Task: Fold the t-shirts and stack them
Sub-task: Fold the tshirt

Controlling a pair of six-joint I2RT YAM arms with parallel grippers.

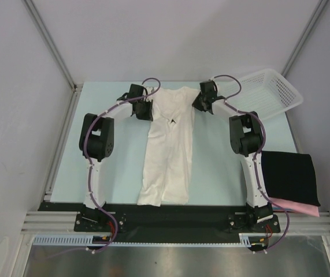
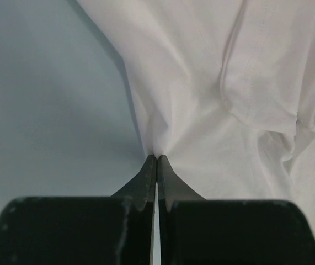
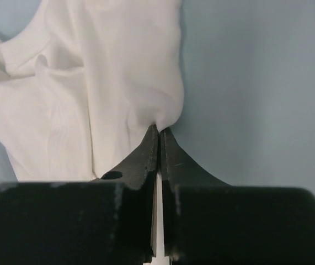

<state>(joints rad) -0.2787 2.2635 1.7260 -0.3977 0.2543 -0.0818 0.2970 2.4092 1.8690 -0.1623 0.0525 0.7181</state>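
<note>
Lengthwise, white t-shirt [image 1: 167, 150] runs near-to-far (hem near).

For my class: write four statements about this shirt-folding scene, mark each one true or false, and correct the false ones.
1. The left gripper and right gripper are both shut on the white t-shirt. True.
2. The black t-shirt lies in the basket. False: it lies folded on the pink t-shirt at the near right edge of the table.
3. The white t-shirt is folded into a small square. False: it lies as a long strip down the table.
4. The basket stands at the table's far right corner. True.
</note>
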